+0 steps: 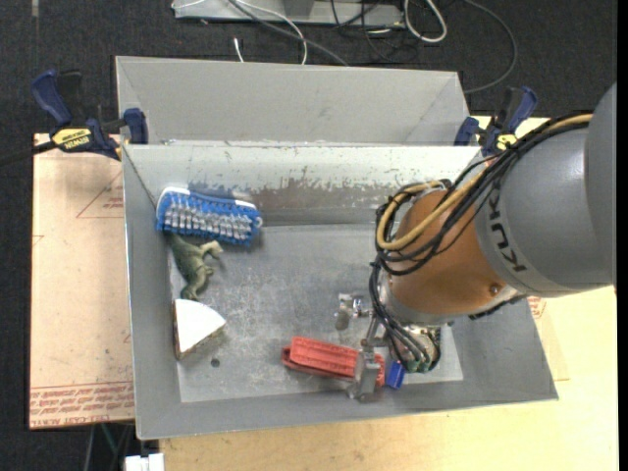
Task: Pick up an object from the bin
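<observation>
One end of the red ridged block (pixel 319 358) lies under the hand (pixel 367 383), grip unclear.

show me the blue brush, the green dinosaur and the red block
blue brush (pixel 209 217), camera view, middle of its bristle side
green dinosaur (pixel 194 267), camera view, on its body
red block (pixel 321 357), camera view, middle of its ridged top

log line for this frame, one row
gripper | low at right end of red piece, bin front | brush, dinosaur, white wedge apart at left
</observation>
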`<action>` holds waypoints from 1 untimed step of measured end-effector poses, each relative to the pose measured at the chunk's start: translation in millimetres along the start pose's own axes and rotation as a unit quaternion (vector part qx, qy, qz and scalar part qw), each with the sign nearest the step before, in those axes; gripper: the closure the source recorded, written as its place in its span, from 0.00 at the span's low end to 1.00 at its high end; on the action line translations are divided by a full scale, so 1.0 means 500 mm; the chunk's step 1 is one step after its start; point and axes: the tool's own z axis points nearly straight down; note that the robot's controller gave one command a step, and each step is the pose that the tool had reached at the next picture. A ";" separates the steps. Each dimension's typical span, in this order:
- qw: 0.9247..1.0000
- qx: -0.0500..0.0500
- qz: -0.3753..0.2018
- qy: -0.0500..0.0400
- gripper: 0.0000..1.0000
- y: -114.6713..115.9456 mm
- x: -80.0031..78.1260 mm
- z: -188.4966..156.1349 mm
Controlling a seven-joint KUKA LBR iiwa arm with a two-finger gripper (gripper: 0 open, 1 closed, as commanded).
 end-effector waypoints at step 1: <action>1.000 0.000 0.000 0.001 1.00 0.000 0.001 0.000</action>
